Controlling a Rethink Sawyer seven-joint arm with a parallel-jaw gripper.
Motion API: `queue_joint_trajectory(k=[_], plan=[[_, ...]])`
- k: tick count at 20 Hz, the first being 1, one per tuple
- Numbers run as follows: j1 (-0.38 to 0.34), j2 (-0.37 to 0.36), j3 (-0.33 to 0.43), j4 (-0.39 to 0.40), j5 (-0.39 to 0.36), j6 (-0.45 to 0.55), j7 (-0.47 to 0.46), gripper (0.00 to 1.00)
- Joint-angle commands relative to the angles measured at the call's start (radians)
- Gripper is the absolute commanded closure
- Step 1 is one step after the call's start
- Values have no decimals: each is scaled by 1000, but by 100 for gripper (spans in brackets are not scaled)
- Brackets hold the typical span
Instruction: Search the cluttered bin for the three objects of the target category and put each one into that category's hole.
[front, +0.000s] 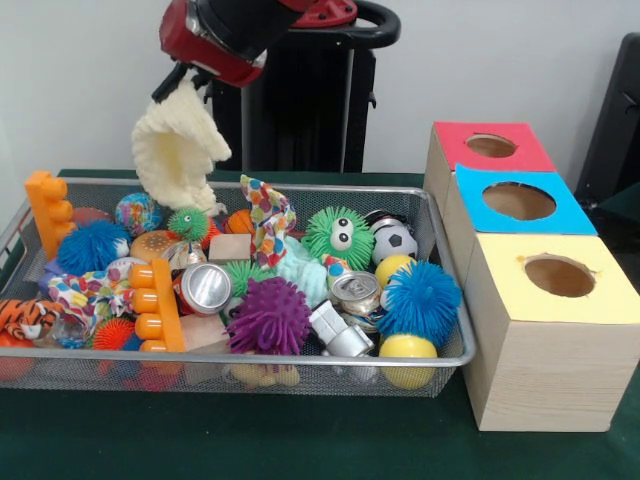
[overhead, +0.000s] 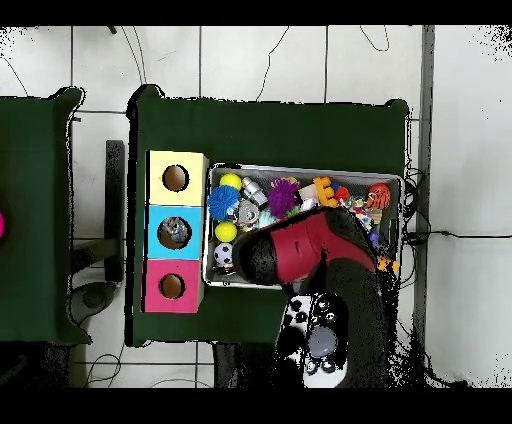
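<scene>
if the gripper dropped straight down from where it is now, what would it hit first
Probably the green spiky ball with the eye or the speckled ball in the wire mesh bin, below the hanging cream knitted cloth; depth is unclear.

Fuzzy cream cloth (front: 178, 145) — shiny metal cans (front: 205, 287) — wire-mesh bin (front: 440, 300)

The red and black arm (front: 225, 30) reaches down from the top edge over the bin's far left corner. Its gripper (front: 178, 85) is mostly visible above the cream cloth (front: 178, 145) hanging from it, clamped at the cloth's top.
</scene>
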Motion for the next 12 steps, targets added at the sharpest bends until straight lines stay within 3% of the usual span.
queue_joint_trajectory(k=[1, 5, 12], plan=[[-72, 56, 192, -82, -9, -71, -281, 100], [-97, 62, 224, -89, 6, -125, -189, 100], [-175, 27, 309, 9, 99, -382, -18, 100]])
